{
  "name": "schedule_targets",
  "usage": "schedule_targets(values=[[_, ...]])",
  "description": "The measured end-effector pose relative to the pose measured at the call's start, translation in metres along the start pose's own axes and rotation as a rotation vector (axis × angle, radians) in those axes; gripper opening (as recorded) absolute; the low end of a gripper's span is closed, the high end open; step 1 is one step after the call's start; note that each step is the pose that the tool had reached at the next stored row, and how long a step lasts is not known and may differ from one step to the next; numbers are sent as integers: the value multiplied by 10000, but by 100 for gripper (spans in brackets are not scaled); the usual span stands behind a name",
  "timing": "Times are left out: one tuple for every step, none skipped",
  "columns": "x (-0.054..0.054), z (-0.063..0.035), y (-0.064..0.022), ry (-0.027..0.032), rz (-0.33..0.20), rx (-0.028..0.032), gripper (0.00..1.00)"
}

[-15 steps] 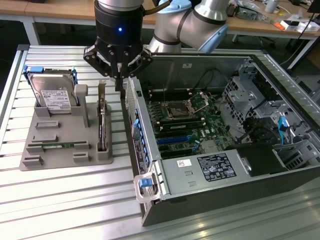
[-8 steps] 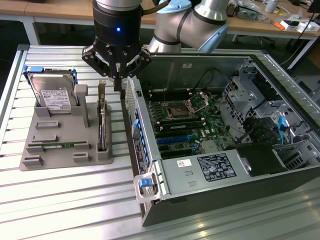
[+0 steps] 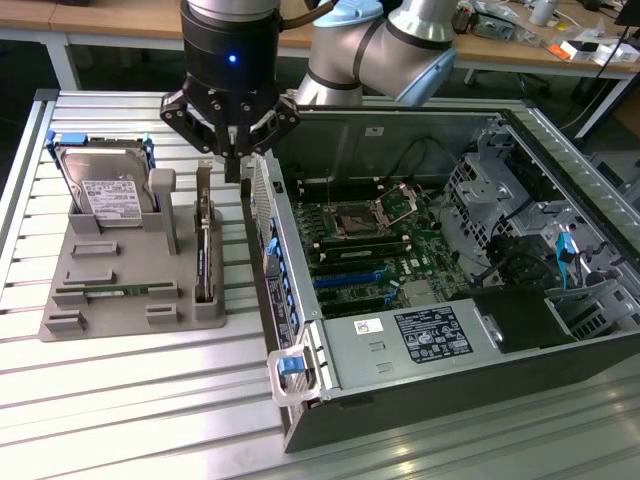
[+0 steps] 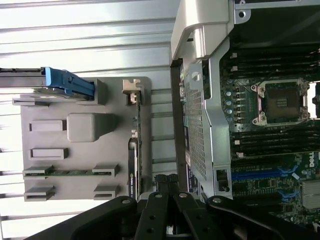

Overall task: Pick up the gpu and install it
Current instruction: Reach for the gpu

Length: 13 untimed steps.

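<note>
Worktop [image 3: 130, 400]: slatted metal surface carrying all the items. The holder sits towards the exterior view's left edge and the case towards its right.

Computer case [image 3: 420, 400]: lies on its side with the panel off. The motherboard [image 3: 370, 250] is exposed and its blue expansion slots look unoccupied, so the installation is judged not yet done.

Holder [image 3: 120, 260]: grey moulded fixture with several slots, just beside the case wall and not touching it.

Hard drive [image 3: 105, 190]: silver with a white label and blue frame, standing upright at the holder's far corner, away from the case.

gpu [image 3: 204, 245]: thin dark card standing on its long edge in the slot along the holder's case-side edge, with a silver bracket at the far end. It is seated and untouched.

Gripper [image 3: 233, 170]: fingers clenched together with nothing between them. It hovers above the gap between the card's bracket end and the case wall, and is the nearest thing to the card without touching it.

Memory stick [image 3: 115, 292]: narrow and green, lying in a slot at the holder's near edge.

Handling, judged: the card is light and stiff but fragile, with smooth faces liable to pivot in an off-centre grip. Hold it across its thickness on the exposed upper edge, near mid-length or towards the bracket, and keep off the lower contact edge.
</note>
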<state>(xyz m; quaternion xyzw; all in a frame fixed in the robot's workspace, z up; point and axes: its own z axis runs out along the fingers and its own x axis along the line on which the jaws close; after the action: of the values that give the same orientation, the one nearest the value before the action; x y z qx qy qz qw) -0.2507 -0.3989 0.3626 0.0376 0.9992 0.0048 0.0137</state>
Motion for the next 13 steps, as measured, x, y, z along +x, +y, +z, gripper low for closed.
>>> schedule_targets(values=[[3,0,0,0,0,0,11],[6,0,0,0,0,0,11],[9,0,-1,0,0,0,11],[12,0,-1,-1,1,-1,11],[15,0,-1,0,0,0,11],[16,0,-1,0,0,0,11],[19,0,-1,0,0,-1,11],[24,0,-2,0,1,0,11],[28,0,-2,0,0,0,11],[32,-1,-2,0,0,0,11],[32,0,-3,-1,0,0,11],[33,-1,-2,0,0,0,11],[34,-1,-2,0,0,0,11]])
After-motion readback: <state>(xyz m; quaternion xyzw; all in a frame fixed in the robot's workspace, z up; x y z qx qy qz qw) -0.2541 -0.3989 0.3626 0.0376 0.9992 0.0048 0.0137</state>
